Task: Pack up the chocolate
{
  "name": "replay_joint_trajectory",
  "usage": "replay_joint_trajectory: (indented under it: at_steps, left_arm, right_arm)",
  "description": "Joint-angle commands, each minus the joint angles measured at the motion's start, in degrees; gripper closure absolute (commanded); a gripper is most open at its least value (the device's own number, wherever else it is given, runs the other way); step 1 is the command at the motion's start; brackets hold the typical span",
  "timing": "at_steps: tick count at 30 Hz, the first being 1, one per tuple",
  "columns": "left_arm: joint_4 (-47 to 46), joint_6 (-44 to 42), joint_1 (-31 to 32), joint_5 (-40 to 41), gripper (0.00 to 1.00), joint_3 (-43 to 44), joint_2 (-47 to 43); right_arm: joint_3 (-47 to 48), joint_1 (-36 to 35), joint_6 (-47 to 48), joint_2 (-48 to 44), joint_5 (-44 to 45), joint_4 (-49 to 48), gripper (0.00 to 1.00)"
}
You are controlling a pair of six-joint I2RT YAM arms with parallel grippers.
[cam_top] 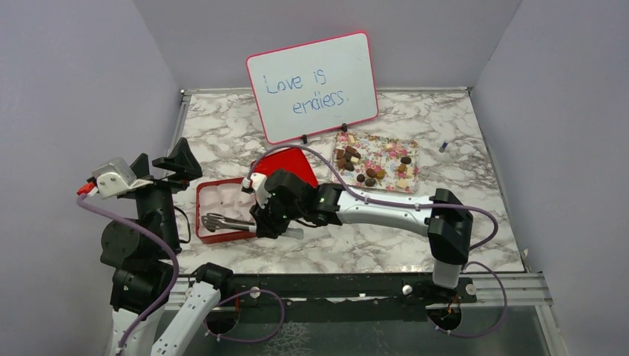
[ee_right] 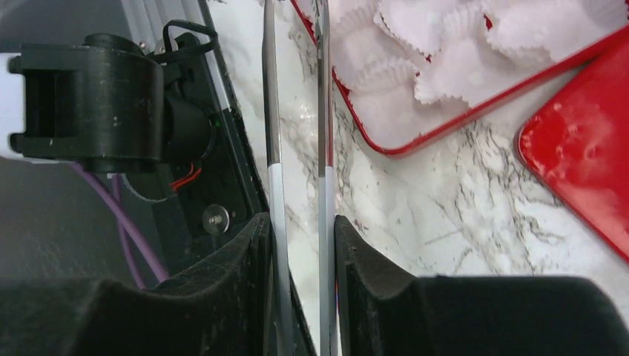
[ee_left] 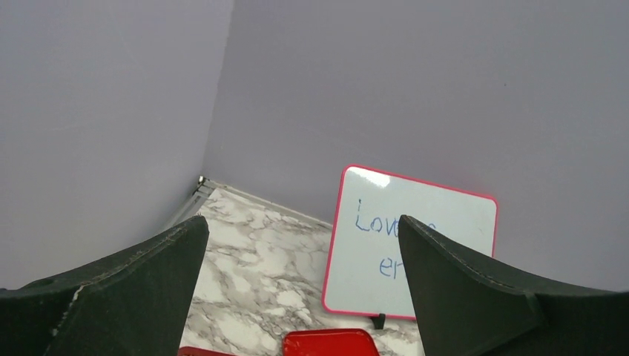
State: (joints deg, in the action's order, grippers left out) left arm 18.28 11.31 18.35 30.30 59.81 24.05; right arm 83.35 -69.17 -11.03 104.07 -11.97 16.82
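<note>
Right pincer (ee_right: 300, 241) clenched on metal tongs (cam_top: 222, 221), tips over red box (cam_top: 222, 237). Left pincer (ee_left: 304, 252) released, raised above bench (cam_top: 371, 237). Chocolate (cam_top: 371, 172) on flowered tray (cam_top: 410, 152).

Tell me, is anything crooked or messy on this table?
The whiteboard sits crooked, its right side higher than its left in the top view. The chocolate lies scattered on the flowery tray, not in rows. Nothing looks spilled or broken.
</note>
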Motion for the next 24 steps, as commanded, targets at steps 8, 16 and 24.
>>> replay_joint_trajectory:
  at_steps: [8,16,24]
  left_arm:
    - [-9.24,-1.74,0.05,4.40,0.01,-2.85,-2.02]
    - [-9.78,-2.05,0.12,4.76,0.01,-3.77,-1.95]
    - [-10.19,-1.99,0.11,4.49,0.01,-3.83,-1.62]
  right_arm:
    - [8.66,-1.57,3.92,8.70,-1.57,-2.29,0.70]
    - [11.37,-1.76,4.90,11.72,2.33,0.57,0.67]
    - [10.63,-1.76,5.58,10.74,2.50,0.41,0.62]
